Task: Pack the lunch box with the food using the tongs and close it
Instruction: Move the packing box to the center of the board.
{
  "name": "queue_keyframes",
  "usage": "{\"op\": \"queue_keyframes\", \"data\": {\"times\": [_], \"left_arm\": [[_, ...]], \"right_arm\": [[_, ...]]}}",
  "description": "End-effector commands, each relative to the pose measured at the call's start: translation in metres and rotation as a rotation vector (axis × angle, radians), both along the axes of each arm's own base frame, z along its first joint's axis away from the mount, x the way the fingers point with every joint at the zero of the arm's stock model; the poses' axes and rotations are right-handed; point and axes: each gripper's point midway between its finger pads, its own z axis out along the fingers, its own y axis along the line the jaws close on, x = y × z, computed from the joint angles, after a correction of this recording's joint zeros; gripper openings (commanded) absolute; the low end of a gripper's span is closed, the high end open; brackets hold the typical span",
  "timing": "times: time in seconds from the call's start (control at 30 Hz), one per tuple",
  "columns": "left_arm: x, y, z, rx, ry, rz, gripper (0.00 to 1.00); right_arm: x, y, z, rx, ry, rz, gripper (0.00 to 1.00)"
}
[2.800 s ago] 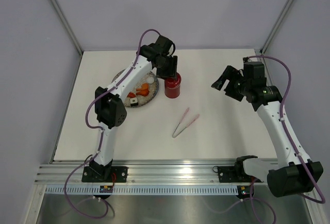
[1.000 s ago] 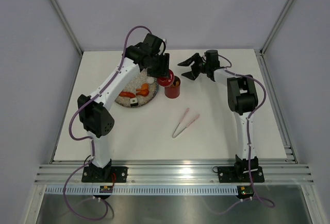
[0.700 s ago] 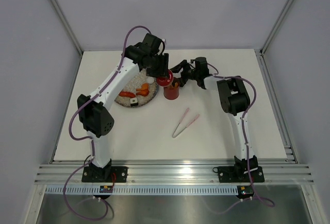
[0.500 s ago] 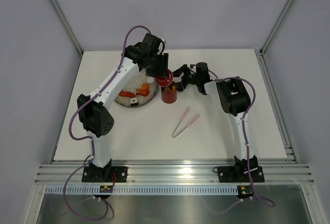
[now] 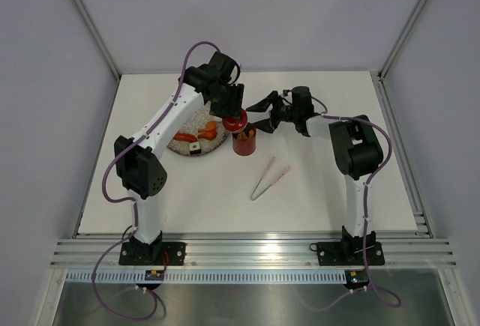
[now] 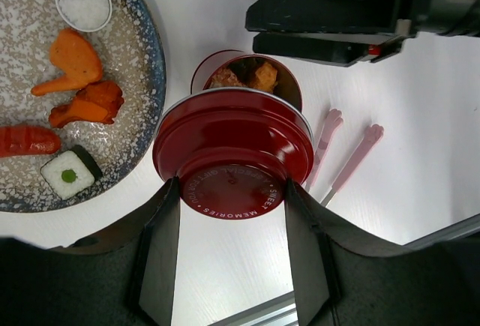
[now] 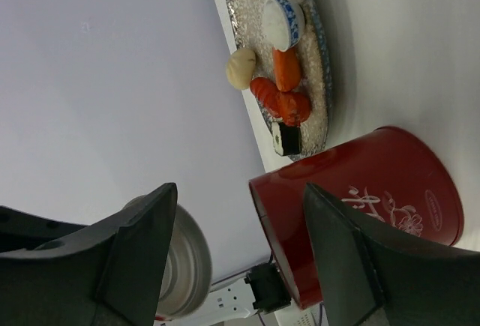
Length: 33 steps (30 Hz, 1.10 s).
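Left arm: reaches far and inward over the plate [image 6: 139, 56], elbow raised, wrist pointed down. The left gripper [image 6: 231, 191] has its jaws about half closed on the red lid [image 6: 234, 154], one pad on each side of its raised top. The lid hangs tilted over the lunch box [image 6: 225, 71].

Right arm: stretched left across the far half of the tabletop [image 5: 322, 183], forearm low. The right gripper [image 5: 262, 110] sits just right of the lunch box, jaws spread wide, nothing between them.

Lunch box: upright on the tabletop, just right of the plate. Brown and orange food [image 6: 262, 76] shows inside; more pieces lie on the plate. Tongs [image 5: 270, 178] lie flat, near and right of the box, apart from both grippers.

Hidden: the lid covers part of the box mouth. In the right wrist view the box is partly behind the right finger, and the lid's silver underside is half behind a finger.
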Motion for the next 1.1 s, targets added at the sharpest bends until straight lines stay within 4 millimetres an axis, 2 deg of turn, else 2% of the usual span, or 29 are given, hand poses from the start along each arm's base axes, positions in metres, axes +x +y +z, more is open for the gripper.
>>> {"op": "queue_keyframes", "data": {"times": [0.0, 0.03, 0.13, 0.17, 0.2, 0.23, 0.3, 0.33, 0.37, 0.43, 0.57, 0.67, 0.87, 1.07], "left_arm": [[0.008, 0.002, 0.013, 0.001, -0.046, -0.01, 0.0], [0.005, 0.0, 0.012, -0.002, -0.041, -0.017, 0.0], [0.002, -0.004, 0.01, 0.0, -0.032, -0.033, 0.0], [0.001, -0.006, 0.009, 0.003, -0.029, -0.036, 0.0], [0.0, -0.007, 0.006, 0.016, -0.022, -0.034, 0.0], [-0.003, -0.012, 0.005, 0.024, -0.019, -0.044, 0.0], [-0.001, -0.022, 0.003, 0.033, -0.017, -0.051, 0.0], [-0.004, -0.022, 0.002, 0.038, -0.008, -0.053, 0.0], [-0.003, -0.023, 0.001, 0.04, -0.002, -0.055, 0.0], [0.001, -0.027, -0.003, 0.047, 0.011, -0.063, 0.0], [0.003, -0.027, -0.012, 0.08, 0.043, -0.083, 0.0], [0.003, -0.026, -0.019, 0.098, 0.055, -0.097, 0.0], [0.009, -0.029, -0.031, 0.106, 0.06, -0.085, 0.0], [0.014, -0.033, -0.041, 0.107, 0.071, -0.086, 0.0]], "right_arm": [[0.002, -0.011, 0.029, -0.113, -0.101, -0.009, 0.76], [0.004, -0.015, 0.029, -0.136, -0.103, -0.027, 0.76], [0.015, -0.055, 0.022, -0.283, -0.092, -0.162, 0.76], [0.009, -0.07, 0.023, -0.338, -0.058, -0.192, 0.76], [0.016, -0.093, 0.02, -0.41, -0.078, -0.255, 0.76], [0.016, -0.106, 0.021, -0.447, -0.078, -0.284, 0.76], [0.007, -0.136, 0.033, -0.53, -0.083, -0.346, 0.76], [0.011, -0.145, 0.031, -0.556, -0.091, -0.368, 0.77], [0.003, -0.153, 0.037, -0.581, -0.087, -0.38, 0.77], [-0.001, -0.171, 0.038, -0.648, -0.1, -0.413, 0.77], [-0.016, -0.192, 0.048, -0.752, -0.113, -0.445, 0.79], [-0.024, -0.2, 0.05, -0.776, -0.117, -0.455, 0.79], [-0.032, -0.204, 0.059, -0.775, -0.141, -0.475, 0.79], [-0.039, -0.211, 0.047, -0.821, -0.117, -0.465, 0.8]]}}
